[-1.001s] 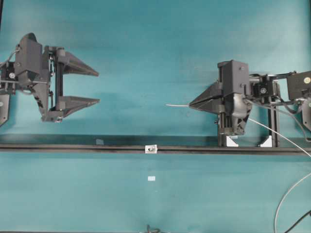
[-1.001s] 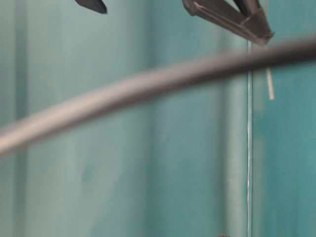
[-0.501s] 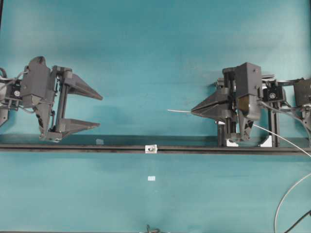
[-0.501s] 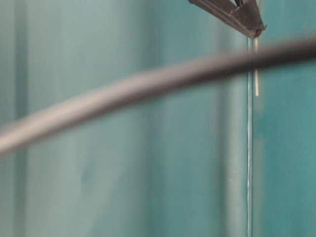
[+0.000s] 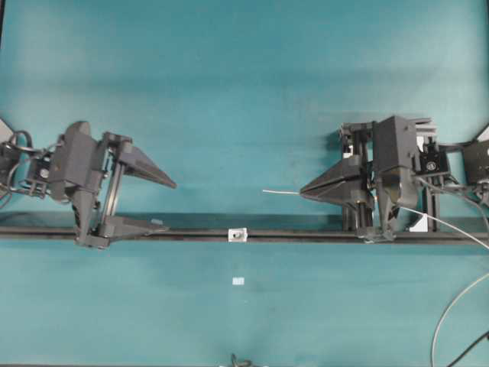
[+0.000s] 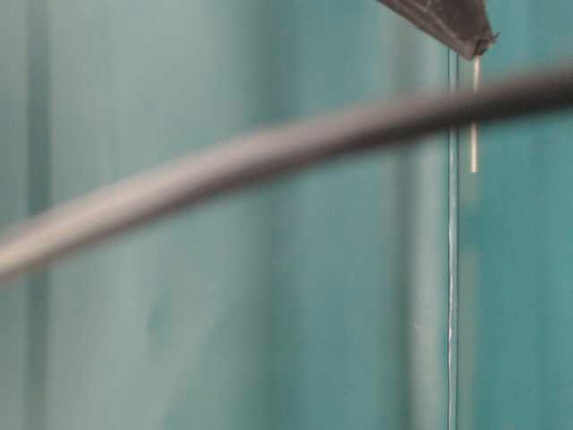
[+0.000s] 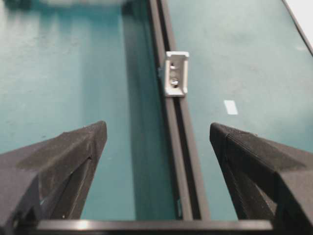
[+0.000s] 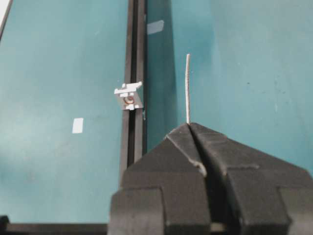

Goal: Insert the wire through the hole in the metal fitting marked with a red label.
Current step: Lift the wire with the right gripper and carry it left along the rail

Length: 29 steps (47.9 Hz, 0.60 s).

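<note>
Right fingers (image 8: 190, 128) clamped on wire (image 8: 188, 88), free straight end sticking out ahead. Wire axis runs parallel to rail (image 8: 135, 78), offset to one side of it. Metal fitting (image 8: 129, 98) on rail, ahead and to left of wire tip in right wrist view, not aligned with hole (image 8: 130, 100). Left fingers (image 7: 159, 139) wide apart, nothing held, straddling rail; fitting ahead, well apart. My right arm carries wire; needs sideways shift first, I judge.

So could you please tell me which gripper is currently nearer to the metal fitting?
Left, narrowly. The right gripper holds the wire up and right of the metal fitting; the open left gripper sits left along the rail.
</note>
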Each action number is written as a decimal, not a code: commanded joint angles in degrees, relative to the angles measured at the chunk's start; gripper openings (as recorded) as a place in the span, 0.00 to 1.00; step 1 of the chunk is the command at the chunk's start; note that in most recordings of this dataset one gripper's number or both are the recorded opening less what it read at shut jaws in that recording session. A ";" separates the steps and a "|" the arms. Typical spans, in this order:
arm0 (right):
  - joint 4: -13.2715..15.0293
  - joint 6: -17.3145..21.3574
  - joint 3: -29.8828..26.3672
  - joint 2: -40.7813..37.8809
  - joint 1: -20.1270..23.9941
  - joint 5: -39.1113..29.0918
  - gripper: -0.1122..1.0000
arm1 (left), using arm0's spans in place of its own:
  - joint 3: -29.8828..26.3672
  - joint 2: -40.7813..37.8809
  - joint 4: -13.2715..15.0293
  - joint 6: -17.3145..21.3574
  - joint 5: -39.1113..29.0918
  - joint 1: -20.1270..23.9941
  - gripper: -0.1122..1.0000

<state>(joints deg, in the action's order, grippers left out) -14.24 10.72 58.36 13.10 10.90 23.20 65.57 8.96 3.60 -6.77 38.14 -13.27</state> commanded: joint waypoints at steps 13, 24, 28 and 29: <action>-20.74 -14.41 0.18 -1.05 7.65 6.42 0.11 | -1.85 -2.81 1.49 -0.18 3.16 -3.08 0.70; -34.01 -23.20 -0.97 -5.10 13.27 9.49 0.11 | -1.85 -7.47 2.11 -1.49 6.33 -3.25 0.70; -34.19 -23.20 -1.49 -6.42 14.15 9.49 0.11 | -2.11 -10.02 2.02 -2.46 8.26 -3.34 0.69; -34.19 -23.20 -1.67 -6.68 14.33 9.49 0.11 | -2.20 -10.55 2.11 -2.55 8.79 -3.34 0.69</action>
<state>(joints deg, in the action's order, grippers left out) -48.08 -12.39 58.18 6.68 24.43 31.99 64.34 -0.35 5.54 -8.96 44.82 -16.26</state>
